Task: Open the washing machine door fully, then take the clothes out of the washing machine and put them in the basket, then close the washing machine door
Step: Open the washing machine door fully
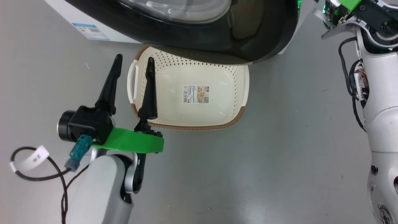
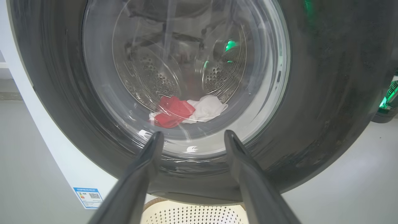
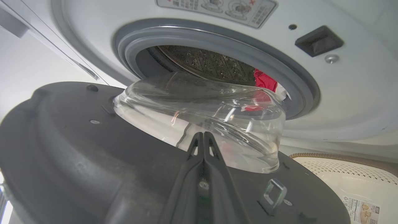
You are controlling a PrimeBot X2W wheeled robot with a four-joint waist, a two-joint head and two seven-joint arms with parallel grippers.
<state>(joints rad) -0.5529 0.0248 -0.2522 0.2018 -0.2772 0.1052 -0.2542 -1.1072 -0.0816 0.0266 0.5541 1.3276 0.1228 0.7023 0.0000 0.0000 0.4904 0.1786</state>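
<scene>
The washing machine door (image 1: 217,40) with its glossy black rim stands partly open, hanging over the far end of the cream basket (image 1: 192,93) on the floor. My left gripper (image 1: 134,62) is open and holds nothing; it sits by the basket's left handle. In the left wrist view the left gripper (image 2: 192,133) faces the door's outer glass (image 2: 326,93), and the red and white clothes (image 2: 186,110) show through it in the drum. My right gripper (image 3: 203,134) is shut, empty, with its tips at the foot of the door's glass bowl (image 3: 199,105) on the inner side. Red clothes (image 3: 264,81) show inside the gasket.
The white washing machine (image 1: 65,14) with its blue label (image 1: 91,31) stands at the top left. My right arm (image 1: 379,93) rises along the right edge. A metal latch hook (image 3: 273,189) sticks out of the door's inner face. Grey floor surrounds the basket (image 3: 342,177).
</scene>
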